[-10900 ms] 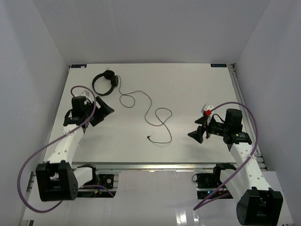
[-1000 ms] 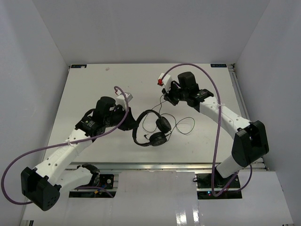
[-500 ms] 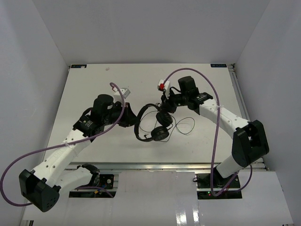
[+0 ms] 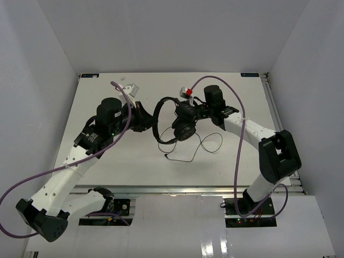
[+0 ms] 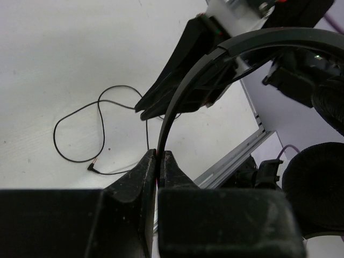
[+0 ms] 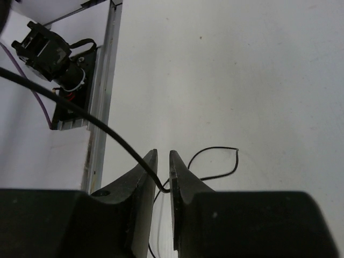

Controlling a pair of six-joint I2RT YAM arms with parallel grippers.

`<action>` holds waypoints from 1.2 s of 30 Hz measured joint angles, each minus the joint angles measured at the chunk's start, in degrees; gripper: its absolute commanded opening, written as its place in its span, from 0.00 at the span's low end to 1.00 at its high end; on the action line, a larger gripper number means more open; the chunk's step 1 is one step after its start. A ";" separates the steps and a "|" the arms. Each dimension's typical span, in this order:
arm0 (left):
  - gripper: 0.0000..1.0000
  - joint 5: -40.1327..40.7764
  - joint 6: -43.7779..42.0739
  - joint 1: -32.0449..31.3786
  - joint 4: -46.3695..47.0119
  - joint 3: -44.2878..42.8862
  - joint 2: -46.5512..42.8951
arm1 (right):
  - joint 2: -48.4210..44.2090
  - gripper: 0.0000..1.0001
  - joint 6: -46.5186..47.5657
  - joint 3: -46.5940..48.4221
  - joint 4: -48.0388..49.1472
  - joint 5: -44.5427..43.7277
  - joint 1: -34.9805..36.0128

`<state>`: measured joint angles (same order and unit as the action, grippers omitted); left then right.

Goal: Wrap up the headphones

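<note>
Top view: the headphones hang clear of the table, strung between the two hands. The left gripper is clamped on the crown of the headband. The earcups sit on the side away from it, close against the right gripper. So the arch opens away from the left hand, and its crown-to-cups axis runs from one hand across to the other. The cord drops below the right hand into loose loops on the table, plug lying flat. Left wrist view: jaws closed on the thin band, a narrow pinch. Risk: the band pivots in that pinch and the cups swing or sag. Right wrist view: jaws a sliver apart, cord running through the gap; cannot tell whether they bite it. Risk: the cord slides out, or the slack below the hand snags into a knot once winding starts.
</note>
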<state>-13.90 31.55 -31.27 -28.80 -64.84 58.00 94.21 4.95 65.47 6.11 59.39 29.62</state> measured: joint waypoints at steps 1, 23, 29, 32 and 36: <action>0.00 0.45 0.19 0.00 -0.25 -0.71 0.13 | 1.07 0.30 -1.19 0.00 1.41 0.79 0.01; 0.00 3.66 3.78 0.00 -4.08 -8.07 3.45 | 11.76 0.72 -21.74 0.08 38.09 6.57 2.49; 0.00 4.53 4.71 0.00 -4.68 -9.54 3.46 | 15.56 0.73 -21.87 1.34 40.79 4.73 3.69; 0.00 5.23 5.30 0.00 -4.68 -10.10 3.45 | 17.58 0.73 -24.07 1.62 44.36 4.12 4.47; 0.00 6.13 5.95 0.00 -4.88 -10.84 3.47 | 20.19 0.73 -27.87 2.76 49.28 3.77 5.66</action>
<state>-7.77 37.50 -31.27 -33.69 -75.68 61.47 114.40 -22.92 68.23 55.39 63.16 35.27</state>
